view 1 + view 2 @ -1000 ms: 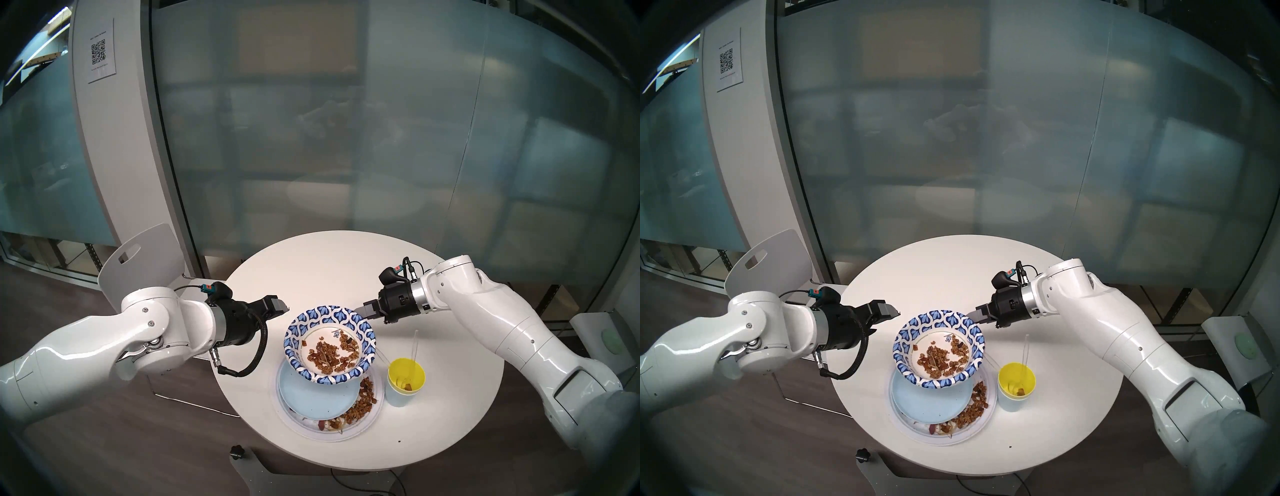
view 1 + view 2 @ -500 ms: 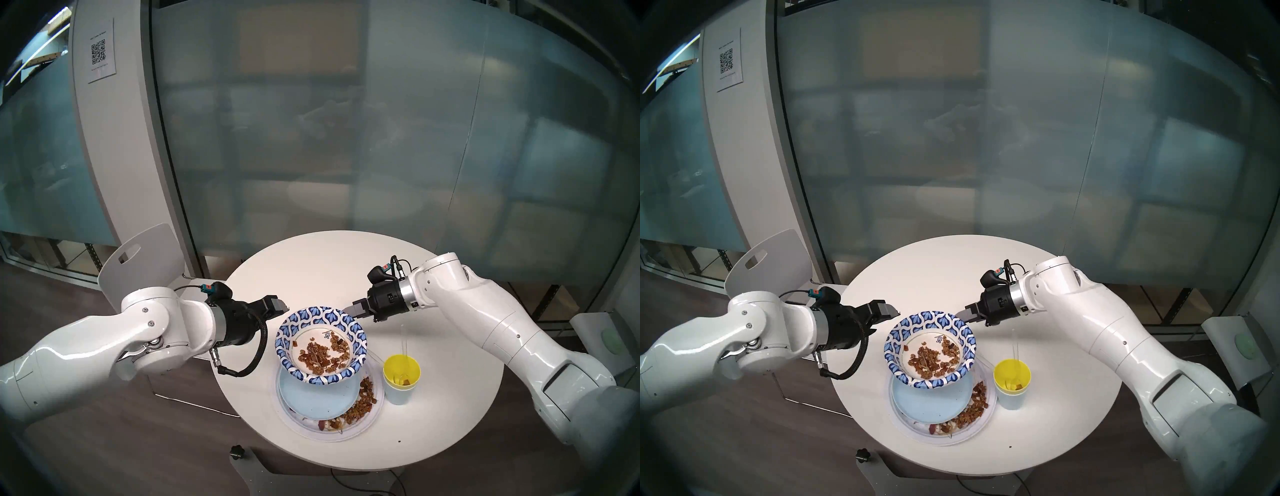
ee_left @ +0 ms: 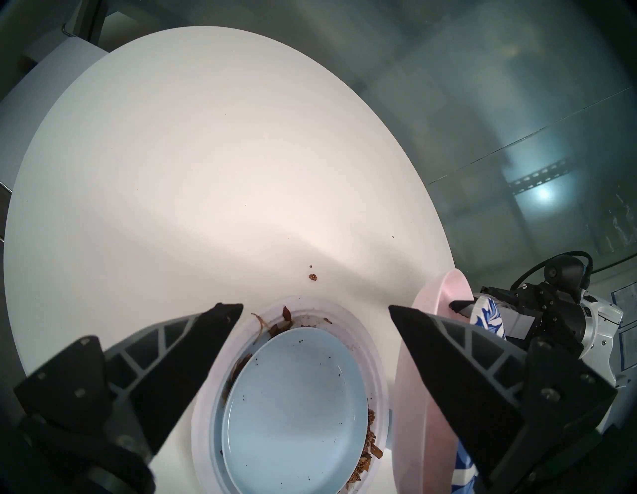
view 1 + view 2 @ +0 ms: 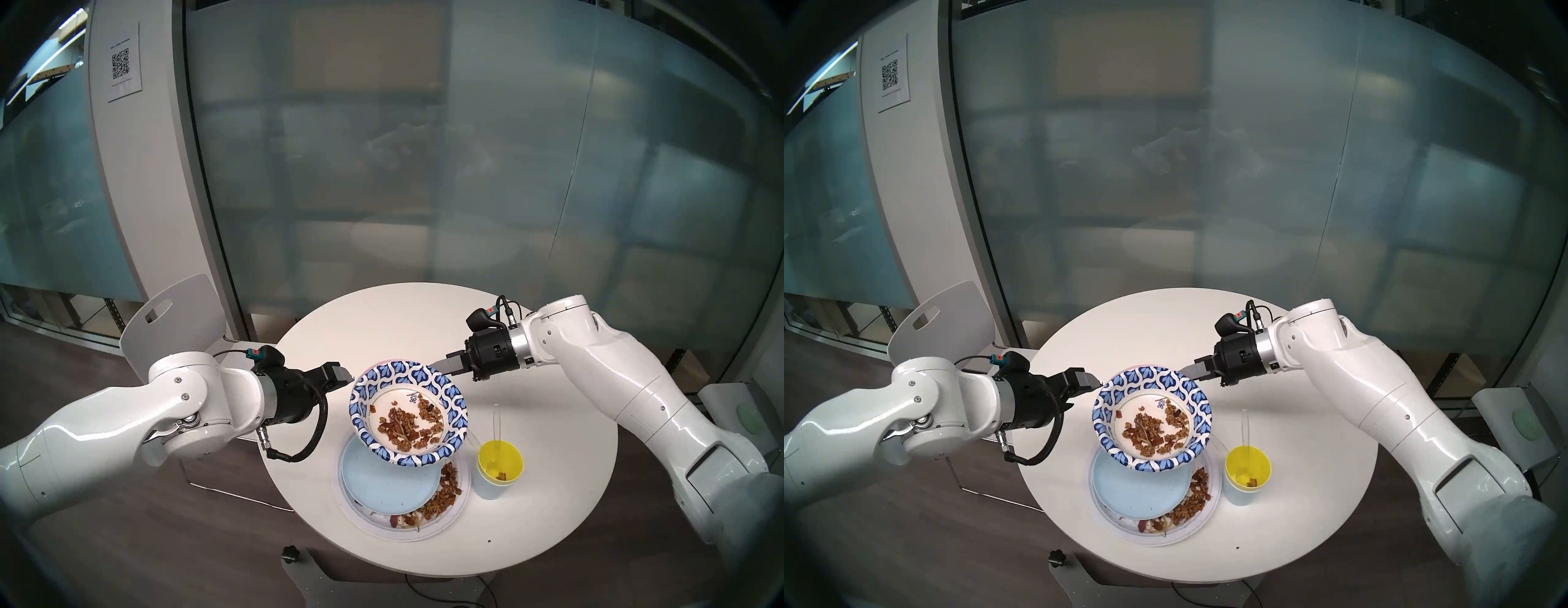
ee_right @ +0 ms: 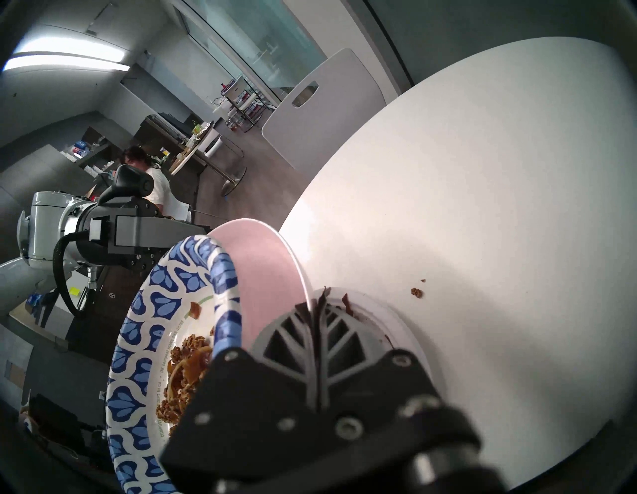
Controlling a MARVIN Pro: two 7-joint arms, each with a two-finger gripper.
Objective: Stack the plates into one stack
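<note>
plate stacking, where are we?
Done: light blue plate sits in the white plate. In hand: right tool is shut on the rims of the pink plate and patterned plate, held above the stack. Left: lower both onto the blue plate. Left tool open, empty.

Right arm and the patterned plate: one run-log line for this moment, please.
right gripper: shut on patterned plate and pink plate | held above blue plate | left gripper: open, empty

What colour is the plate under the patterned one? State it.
Pale pink plate, clearest in the right wrist view.
</note>
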